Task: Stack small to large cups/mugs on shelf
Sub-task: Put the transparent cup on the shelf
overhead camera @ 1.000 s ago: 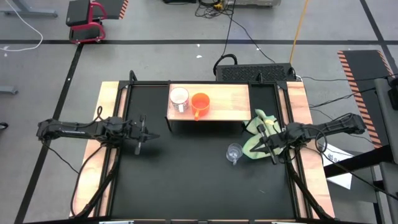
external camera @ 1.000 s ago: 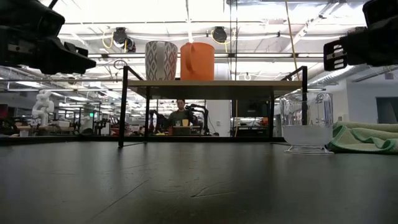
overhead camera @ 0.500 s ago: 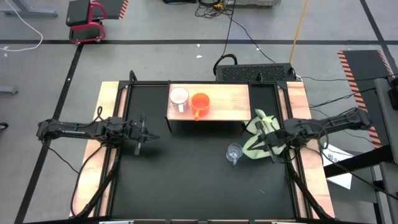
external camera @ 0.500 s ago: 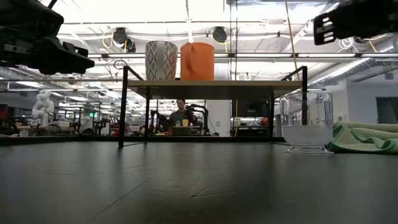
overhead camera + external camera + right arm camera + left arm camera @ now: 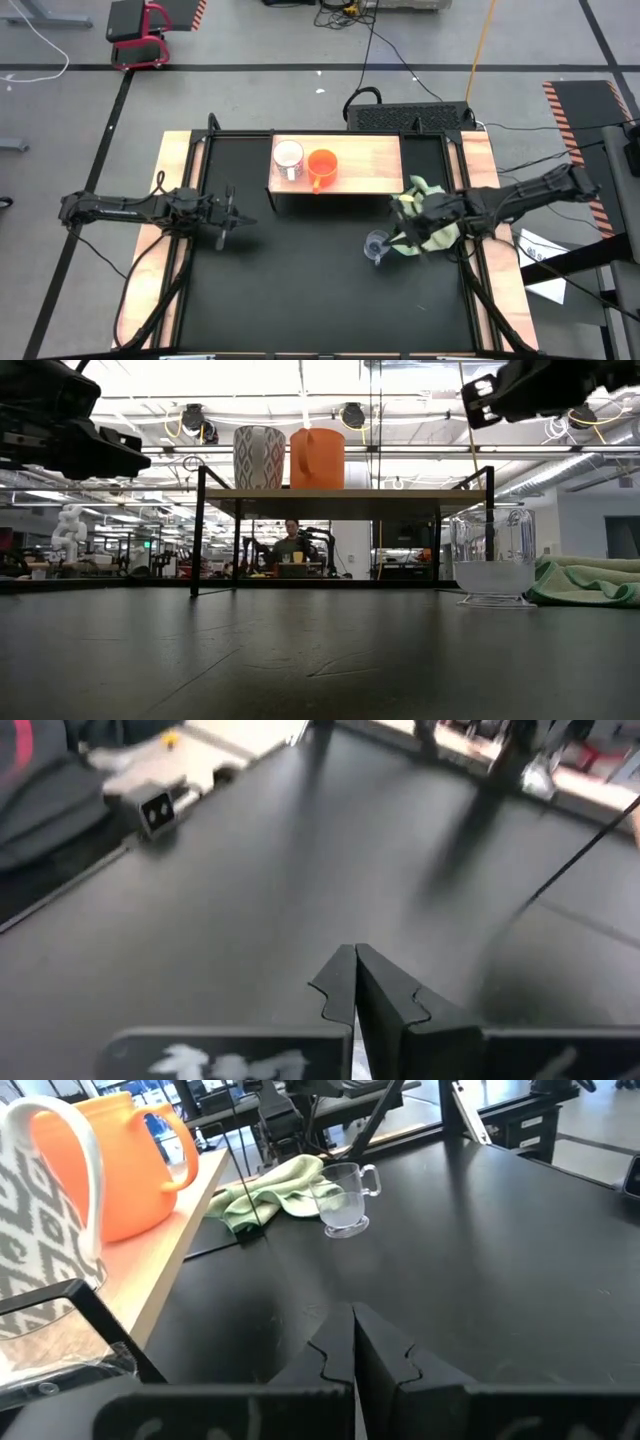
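Observation:
A white patterned mug and an orange mug stand side by side on the left part of the wooden shelf. They also show in the low view, the white mug left of the orange mug. A clear glass cup stands upright on the black table in front of the shelf's right end, beside a yellow-green cloth. My right gripper is shut and empty, raised above the cloth next to the glass cup. My left gripper is shut and empty at the table's left.
The shelf's black legs stand on the table at the far middle. Pale wooden strips run along the table's sides. Bare black table surface lies near the front edge. A person sits far off in the room.
My right gripper has risen and gone toward the table's left, from the right edge over the cloth toward the glass cup. It stays shut. The cup, mugs and left arm have kept still.

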Controlling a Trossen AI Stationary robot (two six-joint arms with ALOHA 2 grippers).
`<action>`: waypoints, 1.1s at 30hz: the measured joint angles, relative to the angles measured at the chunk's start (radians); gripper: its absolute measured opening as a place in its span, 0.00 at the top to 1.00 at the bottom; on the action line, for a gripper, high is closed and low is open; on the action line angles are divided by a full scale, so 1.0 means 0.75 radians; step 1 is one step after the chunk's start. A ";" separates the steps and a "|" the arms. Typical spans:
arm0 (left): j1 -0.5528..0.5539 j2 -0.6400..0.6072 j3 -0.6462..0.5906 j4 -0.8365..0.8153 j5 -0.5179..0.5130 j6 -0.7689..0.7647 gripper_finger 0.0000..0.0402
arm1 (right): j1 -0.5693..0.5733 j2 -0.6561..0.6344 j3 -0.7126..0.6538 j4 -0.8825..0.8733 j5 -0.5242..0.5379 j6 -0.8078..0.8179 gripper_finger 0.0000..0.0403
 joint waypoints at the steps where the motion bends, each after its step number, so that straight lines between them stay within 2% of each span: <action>1: 0.000 0.000 0.000 0.000 0.009 0.001 1.00 | -0.002 0.027 0.046 -0.067 0.000 -0.003 1.00; 6: 0.000 0.000 0.000 -0.001 0.019 0.002 1.00 | -0.041 0.129 0.194 -0.299 -0.001 0.060 1.00; 11: 0.000 0.000 0.000 0.000 0.020 0.005 1.00 | -0.083 0.186 0.235 -0.449 -0.001 0.109 1.00; 20: 0.000 0.000 0.001 0.000 0.020 0.005 1.00 | -0.152 0.257 0.248 -0.485 -0.001 0.157 1.00; 33: 0.000 0.000 0.001 0.000 0.020 0.003 1.00 | -0.185 0.475 0.537 -0.864 0.000 0.164 1.00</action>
